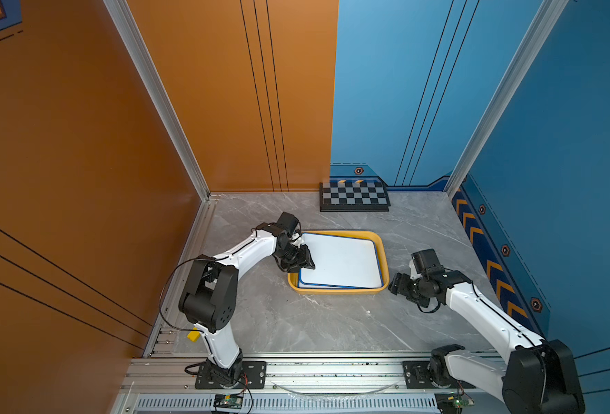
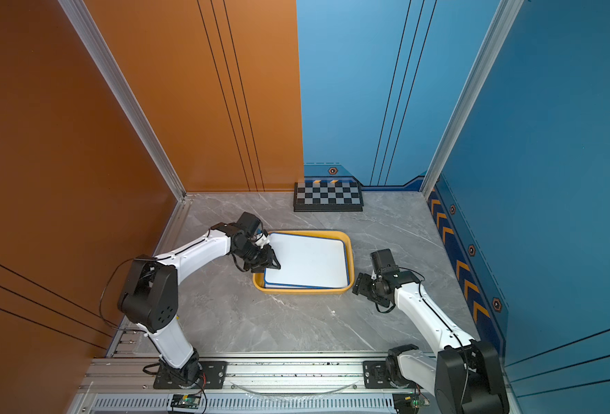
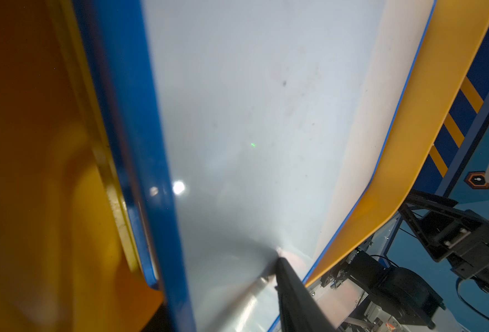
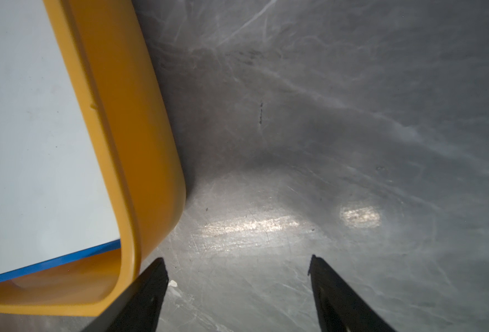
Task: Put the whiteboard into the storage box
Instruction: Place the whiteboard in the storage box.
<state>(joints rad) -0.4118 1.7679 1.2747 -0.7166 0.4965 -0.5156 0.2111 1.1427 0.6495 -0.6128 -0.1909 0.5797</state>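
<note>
Both: left gripper (image 1: 308, 264) touching whiteboard (image 1: 343, 260) | right gripper (image 4: 237, 268) spread, empty

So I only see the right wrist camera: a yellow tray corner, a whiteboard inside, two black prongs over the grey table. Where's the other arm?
Observer: The left gripper sits over the tray's opposite side, at the whiteboard's edge.
Visitor: Anything else on the table?
Observer: A checkerboard lies by the back wall, apart from the tray.
Visitor: Just one board in there?
Observer: Seemingly two, stacked: a second blue edge shows underneath.
</note>
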